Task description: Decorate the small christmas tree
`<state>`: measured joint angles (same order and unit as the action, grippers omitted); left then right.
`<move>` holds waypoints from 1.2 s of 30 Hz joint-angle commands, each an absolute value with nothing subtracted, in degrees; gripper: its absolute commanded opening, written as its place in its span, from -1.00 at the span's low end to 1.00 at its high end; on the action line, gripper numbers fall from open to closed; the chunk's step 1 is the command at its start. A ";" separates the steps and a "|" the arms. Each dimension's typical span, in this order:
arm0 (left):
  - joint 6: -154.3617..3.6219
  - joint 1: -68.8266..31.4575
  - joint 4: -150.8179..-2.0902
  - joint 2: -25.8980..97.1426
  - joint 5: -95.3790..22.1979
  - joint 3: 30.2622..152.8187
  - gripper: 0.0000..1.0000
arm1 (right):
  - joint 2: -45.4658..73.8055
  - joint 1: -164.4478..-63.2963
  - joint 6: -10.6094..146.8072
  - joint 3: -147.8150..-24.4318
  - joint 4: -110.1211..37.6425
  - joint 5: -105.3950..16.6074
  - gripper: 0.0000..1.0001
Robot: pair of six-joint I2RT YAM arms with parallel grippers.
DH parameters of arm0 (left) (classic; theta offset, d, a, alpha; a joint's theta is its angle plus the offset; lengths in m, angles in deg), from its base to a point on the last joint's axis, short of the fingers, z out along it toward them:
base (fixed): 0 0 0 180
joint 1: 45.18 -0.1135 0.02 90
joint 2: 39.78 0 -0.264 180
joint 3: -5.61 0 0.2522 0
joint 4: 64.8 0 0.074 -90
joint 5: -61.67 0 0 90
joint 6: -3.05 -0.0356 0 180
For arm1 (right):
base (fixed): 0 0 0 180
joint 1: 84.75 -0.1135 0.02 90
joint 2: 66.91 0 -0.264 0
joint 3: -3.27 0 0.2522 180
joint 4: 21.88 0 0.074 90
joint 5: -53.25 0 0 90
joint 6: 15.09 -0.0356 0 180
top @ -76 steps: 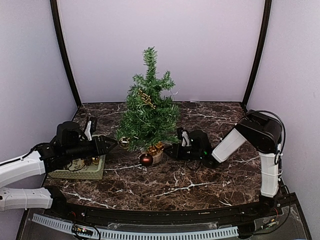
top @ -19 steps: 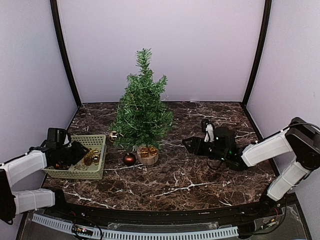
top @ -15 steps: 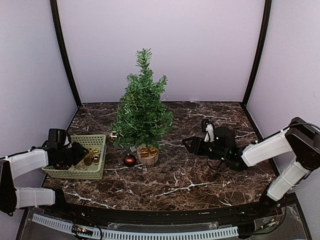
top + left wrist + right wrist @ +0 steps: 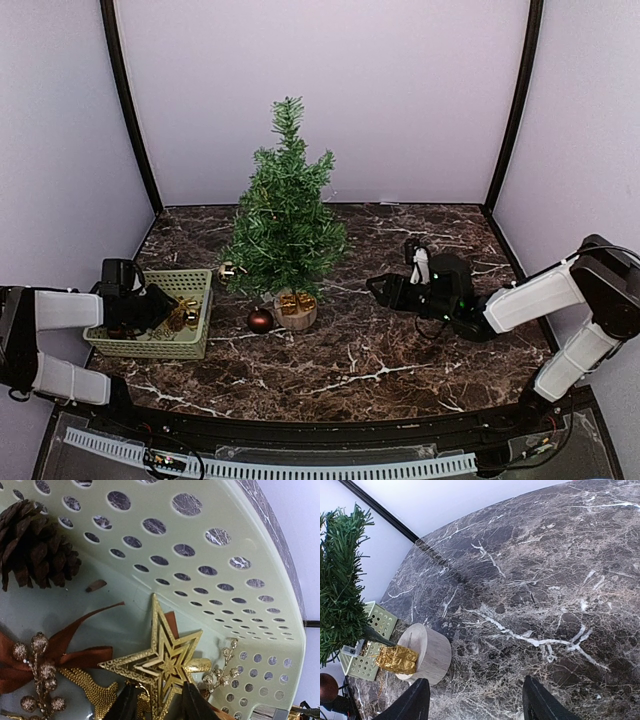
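**Subject.** Small christmas tree (image 4: 285, 215) stood upright mid-table, toward 12 o'clock from the arm bases, on a round wooden stump (image 4: 293, 318).
- Judged light and top-heavy, on a narrow base, so a side push could tip it.
- Branches bristly and prob. springy; they should give under load.
- Best hold: thin trunk low down, or the stump. Not the branch tips.

**End effectors.**
- Left gripper (image 4: 160, 707) was inside the basket (image 4: 190, 345), at approx. 8 o'clock of the stump. Fingers stood narrow either side of the gold star's (image 4: 162, 662) lower point. Firm grip or not: cannot tell.
- Right gripper (image 4: 475, 700) was at 3 o'clock of the stump, apart from it. Jaws wide, nothing between.

**Other items.**
- Pine cone (image 4: 35, 545) in the basket.
- Red bauble (image 4: 260, 319) just beside the stump at 9 o'clock.
- Gold parcel (image 4: 396, 659) on the stump.

**Surface and room.**
- Table (image 4: 350, 370) dark marble-look, hard and smooth. Judged slippery, so the stump may slide.
- Pale walls on three sides.
- Working space better on the 3 o'clock side.
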<state>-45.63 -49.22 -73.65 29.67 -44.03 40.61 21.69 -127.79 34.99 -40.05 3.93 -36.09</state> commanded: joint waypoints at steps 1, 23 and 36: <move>-45.06 -49.80 -69.34 31.75 -45.40 39.77 -0.36 | 21.75 -127.11 34.88 -39.69 5.98 -36.36 0.28; -42.65 -50.38 -62.97 24.57 -43.76 36.23 -1.00 | 22.26 -126.75 35.14 -40.85 5.07 -36.43 0.27; -50.28 -50.66 -90.04 -6.25 -41.95 44.87 -1.00 | 10.40 -126.59 40.66 -40.70 -3.70 -30.57 0.28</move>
